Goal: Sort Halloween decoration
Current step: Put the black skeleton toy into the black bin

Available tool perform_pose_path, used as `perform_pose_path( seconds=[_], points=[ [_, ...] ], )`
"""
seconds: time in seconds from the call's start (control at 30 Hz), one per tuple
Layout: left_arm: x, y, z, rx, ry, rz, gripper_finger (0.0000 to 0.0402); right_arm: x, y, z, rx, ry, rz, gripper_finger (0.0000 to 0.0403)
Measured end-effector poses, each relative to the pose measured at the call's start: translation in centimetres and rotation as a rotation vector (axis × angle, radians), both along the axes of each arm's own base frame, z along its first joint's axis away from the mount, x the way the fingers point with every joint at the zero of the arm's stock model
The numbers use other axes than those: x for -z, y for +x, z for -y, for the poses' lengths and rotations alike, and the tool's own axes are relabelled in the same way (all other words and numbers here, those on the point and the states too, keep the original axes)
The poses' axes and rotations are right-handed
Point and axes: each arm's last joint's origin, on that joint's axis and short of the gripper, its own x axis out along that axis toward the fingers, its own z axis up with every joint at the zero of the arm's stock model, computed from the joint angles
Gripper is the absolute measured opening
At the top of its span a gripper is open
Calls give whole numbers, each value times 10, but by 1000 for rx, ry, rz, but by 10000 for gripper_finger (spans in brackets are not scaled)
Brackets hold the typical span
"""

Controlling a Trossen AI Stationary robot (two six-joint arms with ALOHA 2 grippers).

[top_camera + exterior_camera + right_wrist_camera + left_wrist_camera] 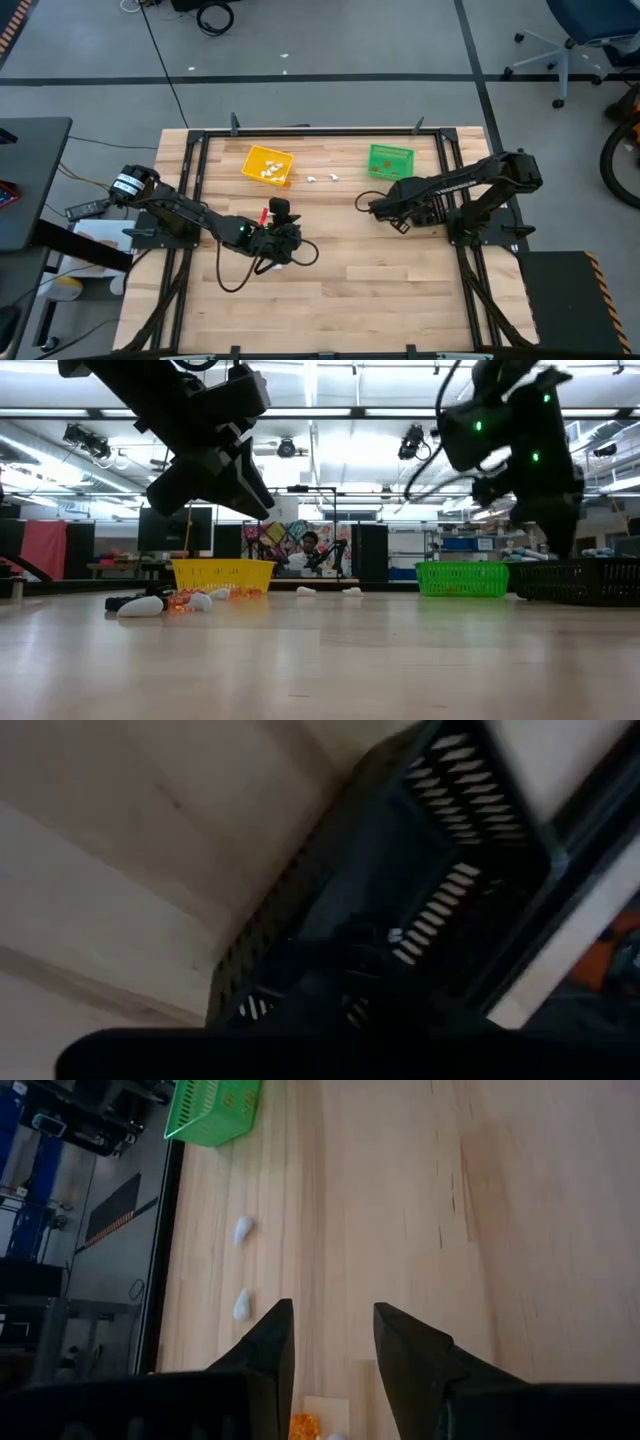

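Note:
The Halloween decoration lies scattered. Two white trinkets (321, 178) rest on the wood between the yellow bin (268, 165) and the green bin (390, 160). A small heap of white, orange and black pieces (170, 603) lies near the yellow bin. My left gripper (333, 1365) hangs open above the table near that heap, nothing between its fingers, with an orange piece (303, 1426) showing below them. My right gripper (385, 210) is slightly open and points down over the black bin (440, 840). Its fingertips are lost in the dark there.
More white pieces lie inside the yellow bin (222, 575). The green bin (462, 578) and black bin (580, 582) stand on the table's right half. The near half of the table is bare wood. Black frame rails run along the table's edges.

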Motion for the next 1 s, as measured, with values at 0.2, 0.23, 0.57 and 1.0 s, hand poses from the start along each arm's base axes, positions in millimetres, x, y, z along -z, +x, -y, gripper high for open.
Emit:
perform_pose_path(
  seconds=[0.2,0.23,0.57,1.0],
  points=[
    [2,-2,0,3,11,-28,114,19,-13,10,55,51,-39,98],
    [2,-3,0,3,16,-42,114,20,-15,11,59,60,-48,108],
    [-5,-17,-8,29,-20,-124,114,-13,-3,10,23,-7,91,142],
    [4,-43,-7,124,-346,-271,114,-46,46,-22,-260,-249,418,140]
  ],
)
